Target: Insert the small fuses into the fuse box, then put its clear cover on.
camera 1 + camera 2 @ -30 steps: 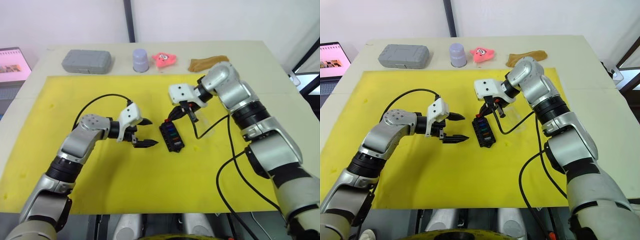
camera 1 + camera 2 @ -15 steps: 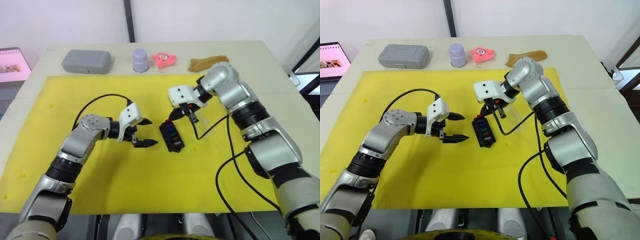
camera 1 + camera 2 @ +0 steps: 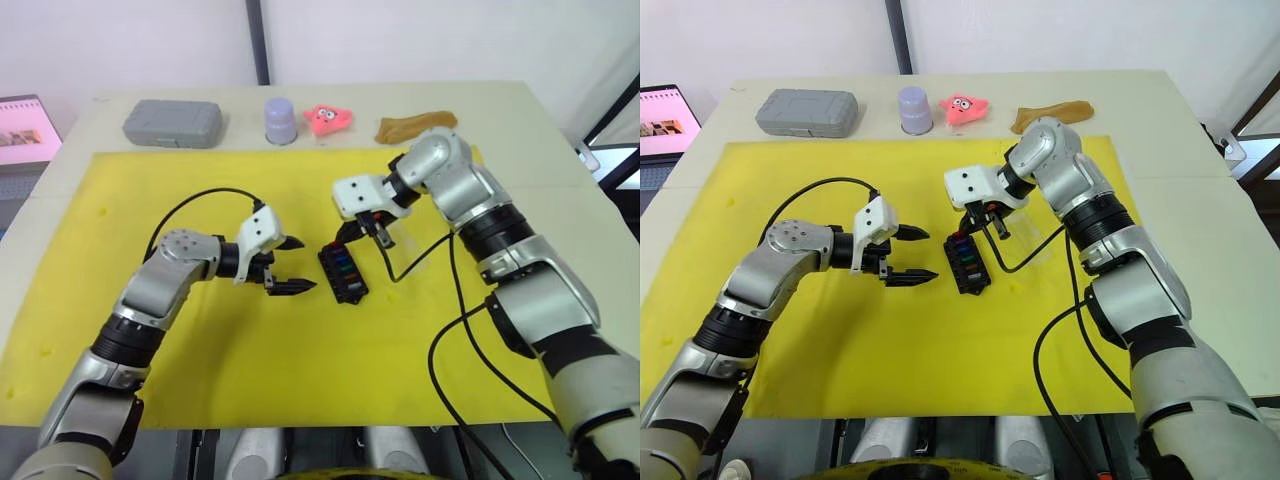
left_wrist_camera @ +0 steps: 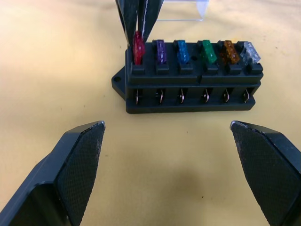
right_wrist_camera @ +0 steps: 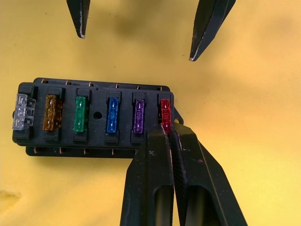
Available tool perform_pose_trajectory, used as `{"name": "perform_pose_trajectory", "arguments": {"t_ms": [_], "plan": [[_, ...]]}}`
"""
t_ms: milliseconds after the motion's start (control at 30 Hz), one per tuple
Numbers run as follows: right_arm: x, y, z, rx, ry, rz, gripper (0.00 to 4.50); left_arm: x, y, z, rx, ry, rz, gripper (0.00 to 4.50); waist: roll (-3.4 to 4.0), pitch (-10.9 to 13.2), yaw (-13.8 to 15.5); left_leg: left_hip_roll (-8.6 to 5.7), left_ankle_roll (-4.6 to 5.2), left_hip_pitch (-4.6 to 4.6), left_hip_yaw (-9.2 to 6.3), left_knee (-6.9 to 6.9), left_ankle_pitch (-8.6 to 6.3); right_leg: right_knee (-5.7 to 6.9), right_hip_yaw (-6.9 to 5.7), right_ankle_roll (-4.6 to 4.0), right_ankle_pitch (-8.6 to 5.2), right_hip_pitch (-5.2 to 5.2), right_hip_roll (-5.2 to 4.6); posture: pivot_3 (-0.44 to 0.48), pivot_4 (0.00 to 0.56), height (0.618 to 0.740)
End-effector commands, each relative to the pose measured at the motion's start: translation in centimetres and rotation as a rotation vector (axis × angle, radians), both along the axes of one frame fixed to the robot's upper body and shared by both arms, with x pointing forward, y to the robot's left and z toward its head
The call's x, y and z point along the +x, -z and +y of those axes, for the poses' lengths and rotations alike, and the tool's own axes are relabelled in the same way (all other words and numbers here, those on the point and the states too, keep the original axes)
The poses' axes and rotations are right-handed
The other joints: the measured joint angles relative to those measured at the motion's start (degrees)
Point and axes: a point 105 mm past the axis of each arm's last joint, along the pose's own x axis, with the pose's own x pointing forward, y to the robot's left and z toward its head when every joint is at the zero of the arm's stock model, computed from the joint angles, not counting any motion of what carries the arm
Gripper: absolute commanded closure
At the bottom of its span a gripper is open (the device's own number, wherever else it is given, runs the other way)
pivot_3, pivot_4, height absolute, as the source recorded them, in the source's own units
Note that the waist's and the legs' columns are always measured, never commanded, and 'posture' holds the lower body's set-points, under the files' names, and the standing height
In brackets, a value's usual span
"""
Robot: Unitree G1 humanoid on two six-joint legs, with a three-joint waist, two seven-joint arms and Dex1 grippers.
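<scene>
- Pressing on the red fuse [image 5: 165,111], the right gripper [image 5: 168,134] has its fingers pinched together at that fuse's top edge, at the end slot of the fuse box [image 4: 190,84].
- Six small fuses [image 4: 203,52] sit in one row: red, purple, blue, green, amber, clear.
- The left gripper [image 3: 288,265] hovers spread wide and empty, the box lying just ahead of its fingertips.
- The fuses look tiny, stiff and slippery; pinching the flat plastic tops seems best.
- One clear cover [image 4: 181,10] lies just beyond the box; probably light and slick, best taken by its long edges.

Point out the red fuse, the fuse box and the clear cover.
red fuse [image 5: 165,111]: right wrist view, its top face.
fuse box [image 4: 188,101]: left wrist view, its front wall.
clear cover [image 4: 181,10]: left wrist view, its front edge.
</scene>
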Motion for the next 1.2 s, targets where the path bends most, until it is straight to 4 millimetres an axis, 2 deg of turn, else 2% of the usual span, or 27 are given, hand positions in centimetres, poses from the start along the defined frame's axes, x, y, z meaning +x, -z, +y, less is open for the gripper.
{"name": "perform_pose_trajectory", "arguments": {"t_ms": [33,333,367,433,767,1067,1200], "plan": [[0.1,-0.1,0.3,-0.010,-0.012,-0.019,4.50,-0.1,-1.1,0.3,-0.013,-0.004,-0.047,0.02,0.00,0.0,-0.1,0.00,0.00,0.00,0.00,0.00,0.00,0.00,0.00,0.00,0.00,0.00,0.00,0.000,0.150,0.740],[0.2,-0.4,0.3,-0.001,-0.012,-0.018,4.50,-0.1,-1.1,0.3,-0.014,-0.005,-0.048,0.02,0.00,0.0,-1.0,0.00,0.00,0.00,-0.02,-0.01,0.00,0.00,-0.01,0.00,0.00,0.01,-0.01,0.000,0.150,0.740],[0.2,-0.5,0.4,0.004,-0.011,-0.017,3.85,-0.1,-1.1,0.2,-0.014,-0.004,-0.048,0.00,0.00,0.0,-1.0,0.00,0.00,0.00,-0.03,-0.01,0.00,0.00,-0.01,0.00,0.00,0.01,-0.01,0.000,0.150,0.740],[0.1,-0.7,0.4,0.011,-0.011,-0.016,3.17,-0.1,-1.1,0.2,-0.014,-0.003,-0.048,0.00,0.00,0.0,-1.0,0.00,0.00,-0.01,-0.03,-0.01,0.00,0.00,-0.02,0.00,0.00,0.00,-0.01,0.000,0.150,0.740],[0.0,-2.0,0.5,0.062,0.013,-0.008,3.17,0.0,-1.1,0.1,-0.013,0.003,-0.044,0.00,0.00,0.0,-1.1,0.00,0.00,-0.01,-0.03,-0.01,0.00,0.00,-0.02,0.00,0.00,0.00,-0.02,0.000,0.150,0.740],[-0.6,-4.4,0.5,0.152,0.025,0.014,3.17,0.2,-1.2,0.3,-0.012,-0.001,-0.048,0.00,0.01,0.0,-1.1,0.00,0.00,-0.02,-0.03,-0.01,0.00,0.00,-0.02,0.00,0.00,-0.01,-0.02,0.000,0.150,0.740],[-0.7,-4.0,0.2,0.153,0.036,0.023,3.17,0.3,-1.3,0.2,-0.012,0.001,-0.051,0.00,0.01,0.0,-1.0,0.00,0.00,-0.02,-0.03,-0.01,0.00,0.00,-0.02,0.00,0.00,-0.01,-0.03,0.000,0.150,0.740]]}}
